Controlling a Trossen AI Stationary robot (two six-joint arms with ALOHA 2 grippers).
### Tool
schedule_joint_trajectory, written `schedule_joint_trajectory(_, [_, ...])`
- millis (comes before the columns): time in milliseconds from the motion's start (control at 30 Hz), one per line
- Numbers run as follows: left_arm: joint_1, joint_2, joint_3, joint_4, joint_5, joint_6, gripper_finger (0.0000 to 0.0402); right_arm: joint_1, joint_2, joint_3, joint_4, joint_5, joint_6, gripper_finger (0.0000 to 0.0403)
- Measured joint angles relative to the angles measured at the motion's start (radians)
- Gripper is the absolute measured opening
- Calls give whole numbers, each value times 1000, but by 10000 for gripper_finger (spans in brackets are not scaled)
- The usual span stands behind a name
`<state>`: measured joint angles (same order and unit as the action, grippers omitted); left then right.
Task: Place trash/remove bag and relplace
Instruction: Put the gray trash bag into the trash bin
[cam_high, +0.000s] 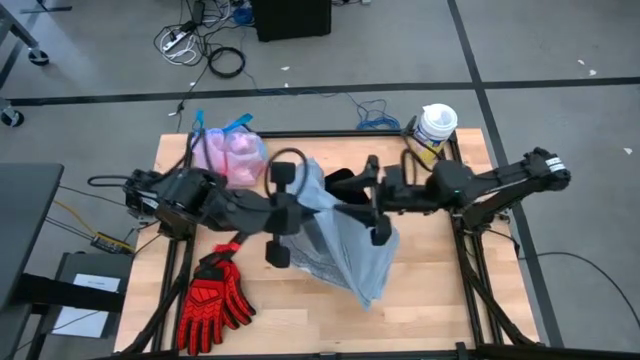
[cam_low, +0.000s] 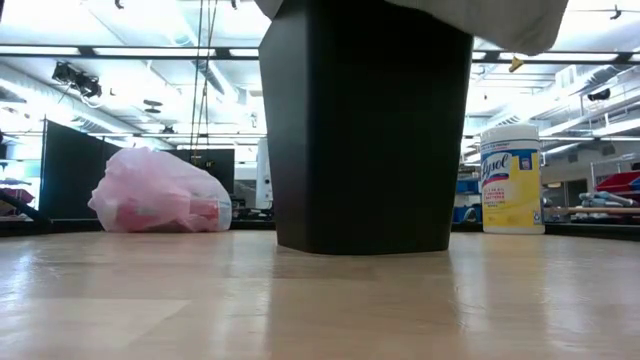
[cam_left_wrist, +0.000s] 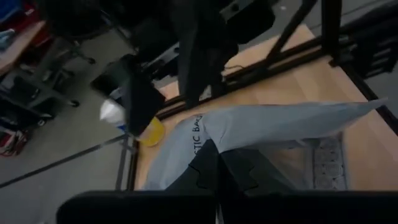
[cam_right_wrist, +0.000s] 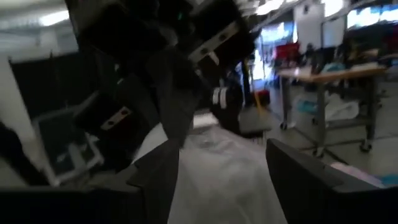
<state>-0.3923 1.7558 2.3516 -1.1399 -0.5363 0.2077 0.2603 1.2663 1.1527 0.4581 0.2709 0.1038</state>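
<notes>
The filled pink bag (cam_high: 229, 155) already sits tied off on the tabletop (cam_high: 430, 290) behind the left arm, while the left gripper (cam_high: 283, 214) alone, not yet the right gripper (cam_high: 375, 200), grasps the grey-blue replacement liner (cam_high: 345, 245), still to be fitted over the black bin (cam_low: 365, 130).

— How many liners are on the table (cam_high: 430, 300)?
— Two: one pink bag (cam_high: 232, 156), tied and full, near the back left corner, and one grey-blue liner (cam_high: 345, 245) draped mid-table.
— Bins?
— One black bin (cam_low: 365, 130).
— Anything else?
— One yellow wipes tub (cam_high: 434, 128) at the back right corner, and one pair of red gloves (cam_high: 213, 297) near the front left corner.
</notes>
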Motion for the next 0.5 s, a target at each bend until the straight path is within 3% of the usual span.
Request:
schedule_joint_trajectory(200, [0,33,-1,-20,-9,-18,5,-21,69,108,-201,-117,9,227])
schedule_joint_trajectory(500, [-9,39,-1,-37,-19,-111,5,-26,74,112,-232,-151,20,227])
